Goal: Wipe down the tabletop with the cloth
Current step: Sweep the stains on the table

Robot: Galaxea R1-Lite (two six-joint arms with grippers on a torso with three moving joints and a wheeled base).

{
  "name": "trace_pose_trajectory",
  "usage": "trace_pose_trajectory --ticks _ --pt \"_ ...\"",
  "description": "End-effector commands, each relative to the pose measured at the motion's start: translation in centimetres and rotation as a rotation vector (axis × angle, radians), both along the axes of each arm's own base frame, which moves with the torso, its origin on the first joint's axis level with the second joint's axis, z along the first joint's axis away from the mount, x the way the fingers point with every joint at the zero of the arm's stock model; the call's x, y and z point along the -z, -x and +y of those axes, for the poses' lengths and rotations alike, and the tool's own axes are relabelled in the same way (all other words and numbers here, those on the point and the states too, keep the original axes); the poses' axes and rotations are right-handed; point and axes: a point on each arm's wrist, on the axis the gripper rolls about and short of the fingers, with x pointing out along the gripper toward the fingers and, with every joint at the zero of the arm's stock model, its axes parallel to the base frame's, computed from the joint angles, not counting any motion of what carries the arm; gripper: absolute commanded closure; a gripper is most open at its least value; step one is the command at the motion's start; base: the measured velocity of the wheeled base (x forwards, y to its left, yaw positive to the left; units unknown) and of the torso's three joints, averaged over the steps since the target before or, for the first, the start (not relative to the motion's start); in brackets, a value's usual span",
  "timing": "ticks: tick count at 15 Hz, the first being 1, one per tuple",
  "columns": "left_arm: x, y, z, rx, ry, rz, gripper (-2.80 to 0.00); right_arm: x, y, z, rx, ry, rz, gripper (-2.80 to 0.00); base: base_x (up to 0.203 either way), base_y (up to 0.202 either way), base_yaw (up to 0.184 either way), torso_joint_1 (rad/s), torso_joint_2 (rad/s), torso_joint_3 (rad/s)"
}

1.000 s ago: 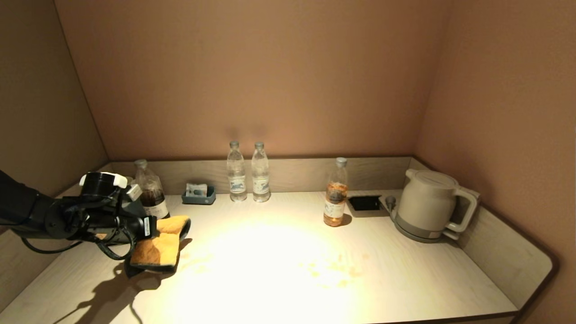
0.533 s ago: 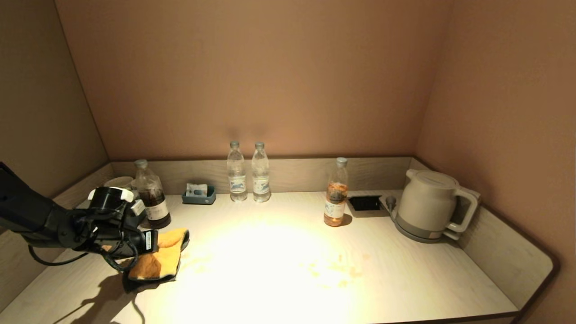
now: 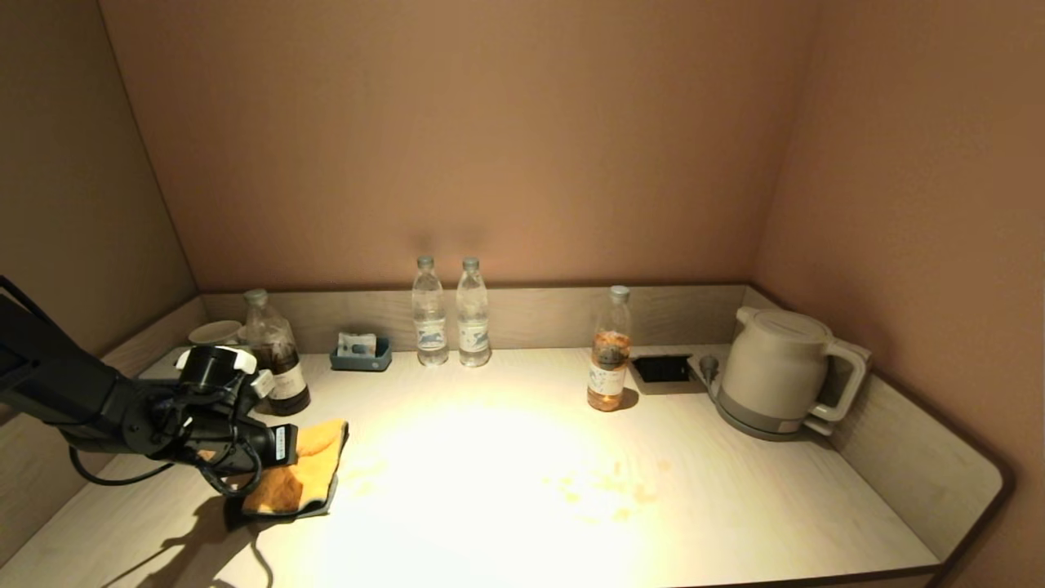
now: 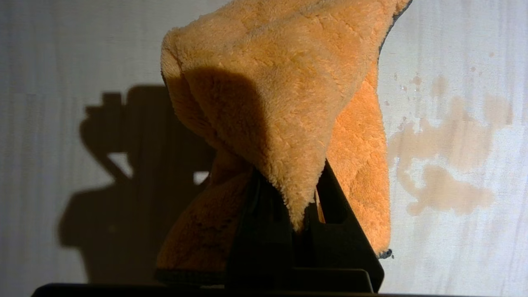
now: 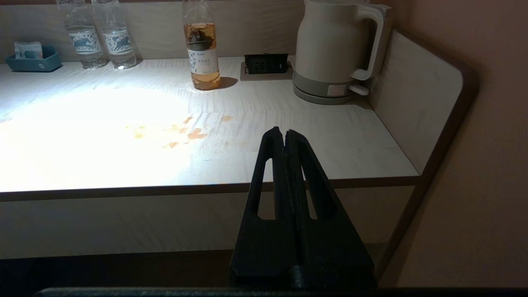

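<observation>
The orange fuzzy cloth (image 3: 300,474) with dark edge hangs from my left gripper (image 3: 286,449) at the left of the pale wood-grain tabletop (image 3: 735,506); its lower end rests on the surface. In the left wrist view the black fingers (image 4: 338,206) are shut on a fold of the cloth (image 4: 280,90), with brown spill stains (image 4: 437,165) on the tabletop beside it. More orange stains (image 3: 612,490) lie mid-table. My right gripper (image 5: 284,134) is shut and empty, parked off the table's front edge, out of the head view.
A dark bottle (image 3: 273,355) and a mug (image 3: 214,331) stand just behind the left arm. Along the back are a tissue box (image 3: 359,353), two water bottles (image 3: 430,314), a tea bottle (image 3: 610,351), a socket panel (image 3: 661,369) and a kettle (image 3: 775,371).
My left gripper has come down and a little to the right with the cloth. The cloth's lower end has settled onto the tabletop.
</observation>
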Motion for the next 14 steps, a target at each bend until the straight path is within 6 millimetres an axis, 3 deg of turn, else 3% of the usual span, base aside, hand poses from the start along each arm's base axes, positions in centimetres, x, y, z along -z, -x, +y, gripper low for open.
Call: trace_pose_trajectory --ticks 1,5,7,10,14 --pt "0.5 -0.2 -2.3 0.060 0.001 0.005 0.00 0.0 0.0 0.0 -0.001 0.000 -0.001 0.00 0.000 0.000 0.000 0.000 0.00 0.000" --pt "0.9 -1.0 -6.1 0.134 -0.018 -0.012 0.00 0.0 0.0 0.0 -0.001 0.000 -0.001 0.00 0.000 0.000 0.000 0.000 0.00 0.000" --pt "1.2 -1.1 -6.9 0.141 -0.035 -0.014 0.00 0.0 0.0 0.0 -0.001 0.000 -0.002 0.00 0.000 0.000 0.000 0.000 0.00 0.000" --pt "1.6 -1.2 -10.2 0.208 -0.055 -0.024 0.00 0.0 0.0 0.0 -0.001 0.000 -0.002 0.00 0.000 0.000 0.000 0.000 0.00 0.000" --pt "2.4 -0.8 -11.3 0.231 -0.075 -0.009 0.00 0.0 0.0 0.0 -0.001 0.000 -0.001 0.00 0.000 0.000 0.000 0.000 0.00 0.000"
